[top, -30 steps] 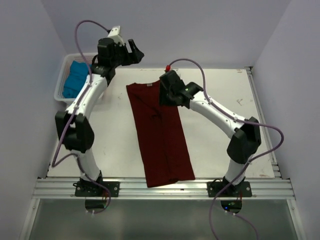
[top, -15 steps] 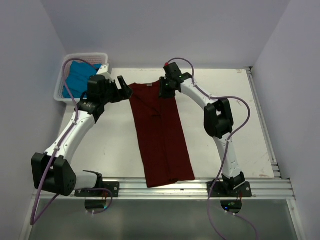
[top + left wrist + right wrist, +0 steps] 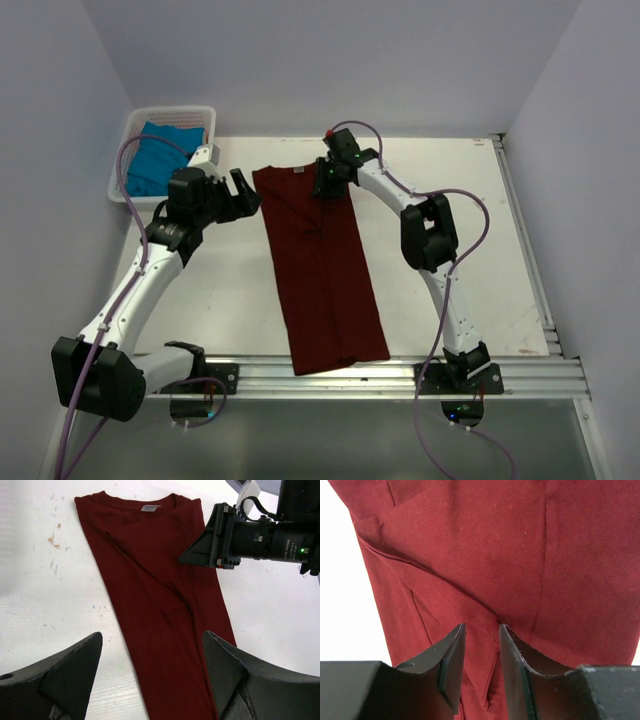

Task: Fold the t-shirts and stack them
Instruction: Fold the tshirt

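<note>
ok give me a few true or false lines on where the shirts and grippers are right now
The teal t-shirt lies in the white basket. True.
The maroon t-shirt is in a crumpled heap. False: it lies flat on the table as a long strip.
The left gripper is open. True.
The right gripper is at the shirt's near hem. False: it is at the collar end.

Maroon shirt (image 3: 325,280) lies as long narrow strip down middle of surface (image 3: 460,230), collar end far. Right end effector (image 3: 323,184) on far right corner of it. Left end effector (image 3: 245,195), fingers spread, just beside far left edge. Teal shirt (image 3: 155,160) in white basket (image 3: 172,110), far left.
</note>
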Motion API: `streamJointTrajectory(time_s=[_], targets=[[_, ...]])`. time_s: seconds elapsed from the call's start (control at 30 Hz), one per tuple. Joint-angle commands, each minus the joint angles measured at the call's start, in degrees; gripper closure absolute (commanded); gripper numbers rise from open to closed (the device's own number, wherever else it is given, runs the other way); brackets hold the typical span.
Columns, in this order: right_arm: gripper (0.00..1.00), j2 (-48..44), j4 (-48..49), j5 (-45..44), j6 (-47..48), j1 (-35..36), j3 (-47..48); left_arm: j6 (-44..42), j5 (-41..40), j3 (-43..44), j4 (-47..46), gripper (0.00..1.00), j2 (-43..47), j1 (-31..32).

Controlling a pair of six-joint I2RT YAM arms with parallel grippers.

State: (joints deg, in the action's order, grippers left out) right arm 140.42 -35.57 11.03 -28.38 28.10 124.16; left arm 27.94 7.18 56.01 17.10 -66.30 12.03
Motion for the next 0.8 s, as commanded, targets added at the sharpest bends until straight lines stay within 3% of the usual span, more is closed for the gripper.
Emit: streamJointTrajectory(time_s=[0.0,0.5,0.77], targets=[[0.63,-0.1,0.1,-0.7,0.4,-0.5,1.3,0.3,-0.7,0.0,0.3,0.16,1.3,0.1],[0.65,0.9,-1.0,-3.4,0.6,-0.6,-1.3,0.3,-0.9,0.3,1.1,0.16,0.4,0.1],[0.82,0.9,0.2,-1.8,-0.2,-0.6,-3.3,0.1,-1.8,0.0,1.4,0.16,0.4,0.1]])
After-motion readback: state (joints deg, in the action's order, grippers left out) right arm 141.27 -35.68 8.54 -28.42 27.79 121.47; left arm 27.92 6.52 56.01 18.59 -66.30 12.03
